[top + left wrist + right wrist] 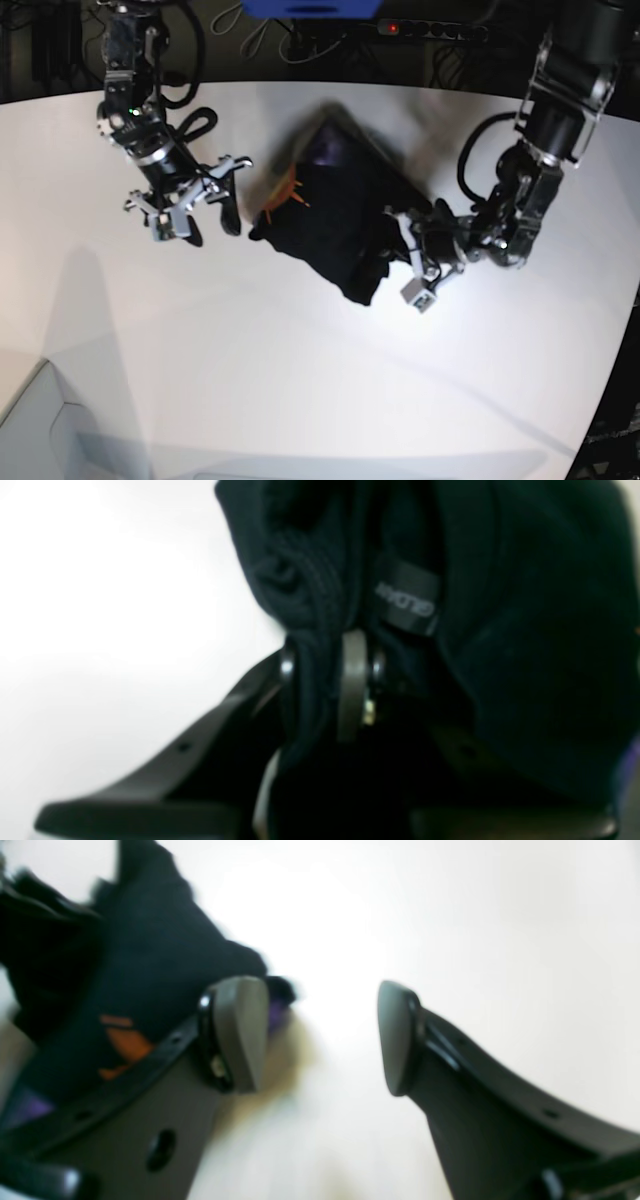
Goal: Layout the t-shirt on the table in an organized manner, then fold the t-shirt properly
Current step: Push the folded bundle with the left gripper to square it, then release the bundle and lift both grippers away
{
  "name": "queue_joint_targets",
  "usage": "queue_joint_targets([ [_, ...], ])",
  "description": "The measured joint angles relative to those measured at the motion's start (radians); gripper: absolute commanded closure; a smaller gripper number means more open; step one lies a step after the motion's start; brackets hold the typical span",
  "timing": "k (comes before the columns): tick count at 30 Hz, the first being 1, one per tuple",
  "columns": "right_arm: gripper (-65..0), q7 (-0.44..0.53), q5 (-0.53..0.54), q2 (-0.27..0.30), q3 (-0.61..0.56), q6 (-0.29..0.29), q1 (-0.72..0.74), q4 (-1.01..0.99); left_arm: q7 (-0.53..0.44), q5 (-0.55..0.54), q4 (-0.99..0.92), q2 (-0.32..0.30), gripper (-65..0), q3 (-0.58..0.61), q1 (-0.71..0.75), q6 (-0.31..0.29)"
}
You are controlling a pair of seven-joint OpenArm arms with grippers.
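Two grippers are set on opposite sides of the t-shirt (340, 215), which lies crumpled in a dark heap near the middle of the table (300, 380), its long axis running diagonally from the far centre toward the near side in the base view. The left gripper (325, 680) is clenched on a bunched fold of the shirt close to the neck label (407, 600), at the heap's edge on the base view's right. The right gripper (320, 1035) is released, with jaws standing wide over bare table; the shirt's orange and purple print lies just beside its one finger (240, 1030), not between the jaws. The right arm is therefore judged to need a short sideways reach toward the cloth. Nothing else is seen lying between either gripper and the shirt.
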Motion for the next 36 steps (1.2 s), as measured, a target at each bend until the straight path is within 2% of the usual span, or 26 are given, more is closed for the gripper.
queue_joint_targets([
  [4, -35.3, 0.000, 0.002, -0.003, 0.075, 0.002, -0.025, 0.008, 0.011, 0.126, -0.002, 0.024, -0.2, 0.170, -0.118, 0.013],
  [9, -35.3, 0.003, 0.001, -0.008, 0.171, 0.001, -0.066, 0.015, 0.034, 0.359, -0.006, 0.124, -0.2, 0.309, -0.209, 0.031],
  [10, -35.3, 0.003, 0.001, -0.010, 0.186, 0.002, -0.075, 0.015, 0.035, 0.416, -0.009, 0.147, -0.2, 0.327, -0.217, 0.005],
  [14, -35.3, 0.005, 0.000, -0.008, 0.254, 0.000, -0.100, 0.015, 0.042, 0.587, -0.035, 0.238, -0.2, 0.335, -0.237, -0.170],
  [17, -35.3, 0.005, 0.001, -0.010, 0.274, 0.003, -0.122, 0.018, 0.036, 0.694, -0.095, 0.305, -0.4, 0.335, -0.247, -0.172],
  [19, -35.3, 0.002, 0.000, -0.020, 0.290, 0.002, -0.142, 0.031, -0.011, 0.766, -0.126, 0.337, -0.6, 0.335, -0.249, -0.171],
  [23, -35.3, 0.004, 0.001, -0.048, 0.319, 0.003, -0.150, 0.073, -0.060, 0.799, -0.171, 0.364, -0.6, 0.333, -0.254, -0.164],
  [30, -35.3, 0.001, 0.001, -0.072, 0.328, 0.003, -0.150, 0.104, -0.062, 0.805, -0.169, 0.366, -1.3, 0.334, -0.255, -0.162],
  [33, -35.3, 0.003, 0.001, -0.071, 0.327, 0.003, -0.150, 0.108, -0.060, 0.806, -0.168, 0.365, -9.7, 0.334, -0.255, -0.162],
  [36, -35.3, 0.003, 0.001, -0.072, 0.326, 0.003, -0.150, 0.108, -0.060, 0.802, -0.154, 0.354, -25.5, 0.334, -0.255, -0.144],
])
